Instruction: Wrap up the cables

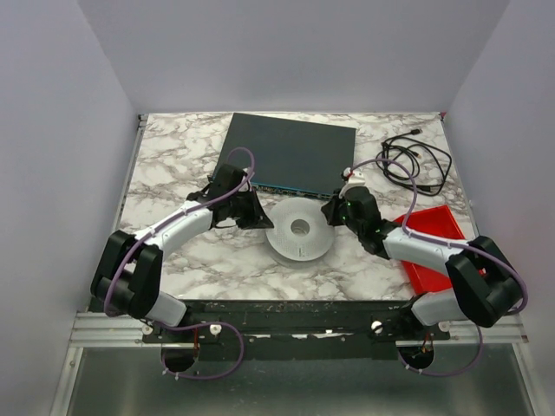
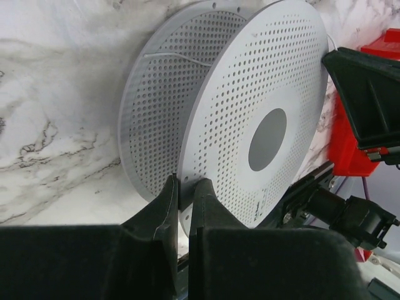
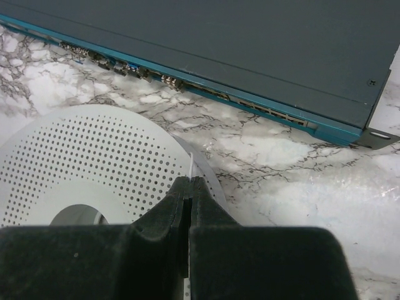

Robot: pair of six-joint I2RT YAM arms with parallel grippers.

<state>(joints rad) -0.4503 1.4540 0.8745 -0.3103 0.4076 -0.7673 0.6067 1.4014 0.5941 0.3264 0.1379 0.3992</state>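
A white perforated spool (image 1: pixel 299 245) lies flat at the table's middle, between my two grippers. My left gripper (image 2: pixel 185 185) is shut on the rim of the spool's nearer flange (image 2: pixel 269 81), at its left side. A strand of the thin white cable (image 2: pixel 172 56) runs across the inner flange between the two discs. My right gripper (image 3: pixel 190 181) hovers at the spool's right edge (image 3: pixel 94 150). It is shut on the thin white cable (image 3: pixel 190 167), and a short end pokes out past its fingertips. The rest of the cable is hidden.
A dark teal network switch (image 1: pixel 290 152) lies flat behind the spool, its port row facing the grippers. A coiled black cord (image 1: pixel 416 160) sits at the back right. A red bin (image 1: pixel 434 247) stands at the right under the right arm.
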